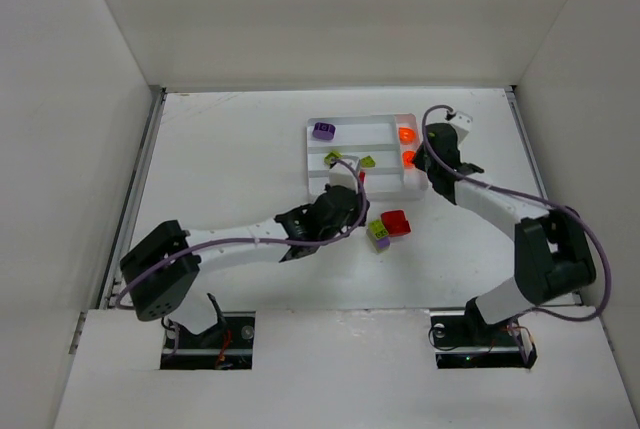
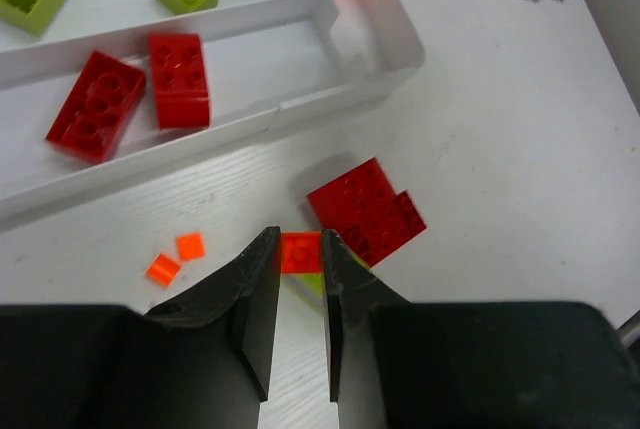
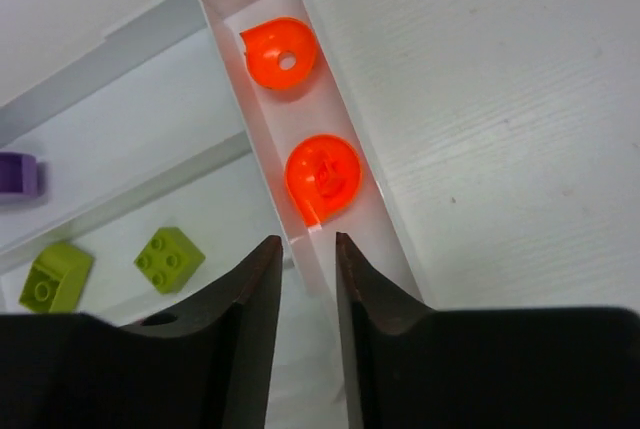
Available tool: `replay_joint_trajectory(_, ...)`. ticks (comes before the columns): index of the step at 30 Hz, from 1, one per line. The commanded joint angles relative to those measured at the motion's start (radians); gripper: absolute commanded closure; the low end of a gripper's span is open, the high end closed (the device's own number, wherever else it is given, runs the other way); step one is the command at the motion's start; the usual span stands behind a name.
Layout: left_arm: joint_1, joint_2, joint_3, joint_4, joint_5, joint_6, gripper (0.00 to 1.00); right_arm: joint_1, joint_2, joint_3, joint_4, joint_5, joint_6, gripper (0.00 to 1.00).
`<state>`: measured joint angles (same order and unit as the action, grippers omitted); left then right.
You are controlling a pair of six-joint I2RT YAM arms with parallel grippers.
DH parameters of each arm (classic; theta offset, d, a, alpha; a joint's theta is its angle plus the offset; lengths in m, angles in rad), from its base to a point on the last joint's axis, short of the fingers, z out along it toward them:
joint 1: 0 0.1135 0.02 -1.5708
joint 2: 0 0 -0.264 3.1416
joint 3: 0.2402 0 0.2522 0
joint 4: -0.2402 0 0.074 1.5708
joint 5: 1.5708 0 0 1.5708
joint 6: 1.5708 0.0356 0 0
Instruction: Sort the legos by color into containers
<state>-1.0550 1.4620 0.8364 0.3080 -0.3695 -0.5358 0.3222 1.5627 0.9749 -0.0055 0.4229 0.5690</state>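
**Top view.** The white tray (image 1: 365, 131) sits right of centre on my white table (image 1: 230, 159), which is closed in by plain white walls (image 1: 300, 19). A purple lego (image 1: 323, 130) lies in the far slot and two lime legos (image 1: 367, 161) in the middle one. Two orange round pieces (image 1: 406, 134) lie in the narrow cross slot. A red brick (image 1: 396, 222) lies on the table just in front of the tray. My left arm reaches low across the table, with the left claw (image 1: 362, 217) beside that brick. My right arm is bent sharply at the elbow, with the right claw (image 1: 425, 177) at the middle of the tray's right side.

**Left wrist view.** The left claw (image 2: 300, 249) is closed, pinching a small orange lego (image 2: 300, 252) at its tips. The red brick (image 2: 365, 211) lies just beyond. Two tiny orange tiles (image 2: 190, 245) lie on the table to the left, and two red legos (image 2: 178, 79) lie in the nearest slot.

**Right wrist view.** The right claw (image 3: 308, 249) has its jaws slightly apart and grips nothing. It hangs over the narrow slot, close to the nearer orange round piece (image 3: 324, 179).
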Motion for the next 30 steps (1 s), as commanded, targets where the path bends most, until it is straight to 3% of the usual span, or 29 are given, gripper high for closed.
replay_joint_trajectory(1,-0.018,0.093,0.146,0.026,0.012,0.056,0.83,-0.039,-0.163,-0.146,0.085,0.034,0.083,0.72)
replay_joint_trajectory(7,-0.015,0.346,0.412,0.016,0.020,0.117,0.83,-0.122,-0.415,-0.402,0.099,0.091,0.175,0.83)
replay_joint_trajectory(14,0.020,0.560,0.657,0.029,0.053,0.138,0.82,-0.180,-0.474,-0.528,0.202,0.080,0.216,0.66)
replay_joint_trajectory(24,0.060,0.741,0.894,-0.038,0.087,0.151,0.77,-0.183,-0.523,-0.551,0.225,0.010,0.218,0.61)
replay_joint_trajectory(30,0.066,0.794,0.975,-0.073,0.092,0.161,0.67,-0.183,-0.553,-0.553,0.217,0.005,0.218,0.61)
